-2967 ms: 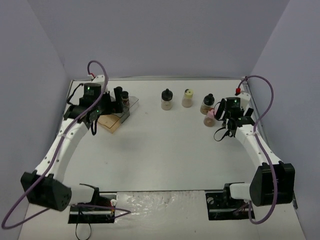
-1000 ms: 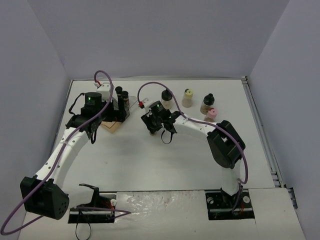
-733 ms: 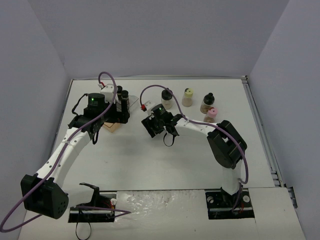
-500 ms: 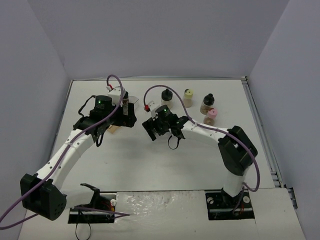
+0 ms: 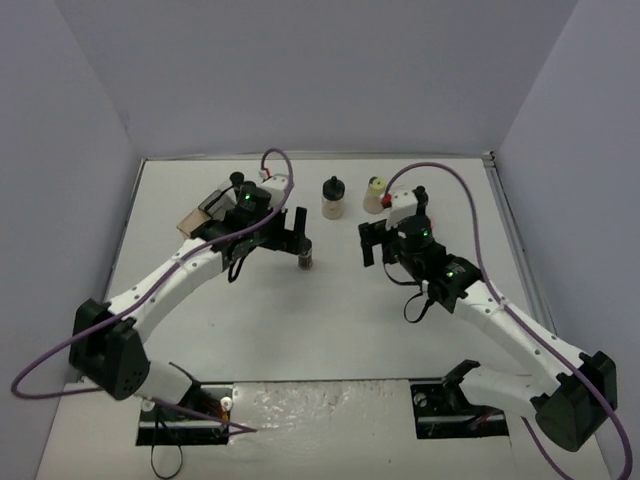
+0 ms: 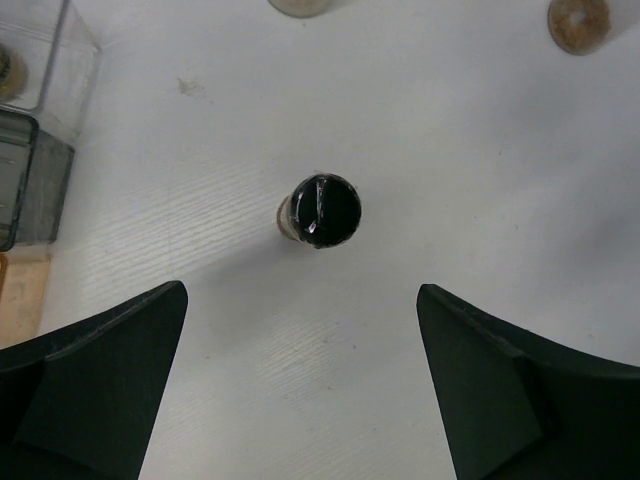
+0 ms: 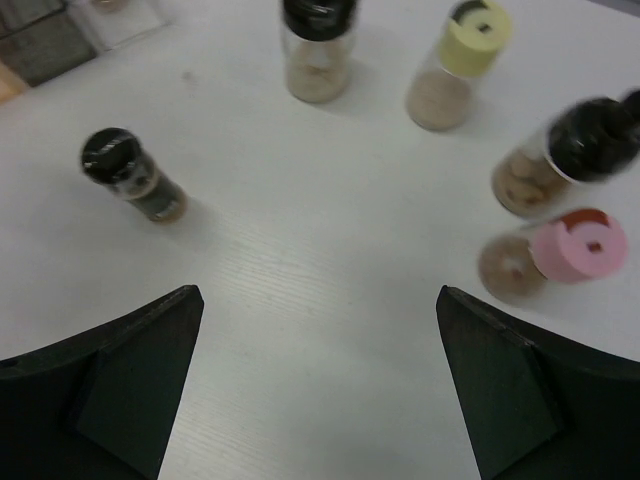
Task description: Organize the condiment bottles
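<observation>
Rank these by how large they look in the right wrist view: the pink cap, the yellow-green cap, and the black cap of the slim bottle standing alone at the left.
1. pink cap: largest, but nearest the camera.
2. yellow-green cap.
3. black cap: slightly smaller.
True sizes stay unsure.

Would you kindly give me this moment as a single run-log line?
left claw: open, empty | slim black-capped jar: upright on table, just ahead of left claw | right claw: open, empty

Clear condiment bottle (image 6: pixel 322 210) with glossy black cap, matt white finely grained table (image 6: pixel 480 140), clear shiny plastic tray (image 6: pixel 60 80).
</observation>
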